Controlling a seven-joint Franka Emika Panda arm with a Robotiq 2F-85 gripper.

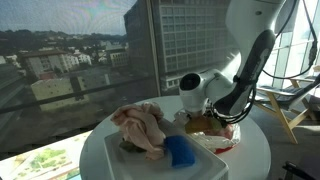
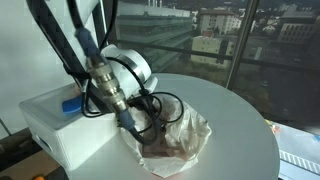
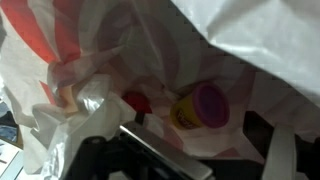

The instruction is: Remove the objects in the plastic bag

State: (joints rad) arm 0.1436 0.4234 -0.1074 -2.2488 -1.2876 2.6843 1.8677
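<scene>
A crumpled white plastic bag with red print lies on the round white table in both exterior views (image 1: 141, 127) (image 2: 180, 135). My gripper (image 2: 131, 121) reaches down into the bag's mouth, and its fingertips are hidden by the bag in an exterior view (image 1: 208, 122). In the wrist view the bag (image 3: 90, 60) surrounds the gripper (image 3: 205, 142), whose dark fingers are spread apart and empty. Inside the bag lie a yellow tub with a purple lid (image 3: 201, 105) and a small red object (image 3: 137, 102), both just ahead of the fingers.
A white box (image 2: 45, 125) stands on the table (image 2: 240, 125) beside the bag, with a blue object (image 1: 181, 150) (image 2: 71, 104) on top. Large windows stand behind the table. Black cables (image 2: 160, 100) hang around the wrist.
</scene>
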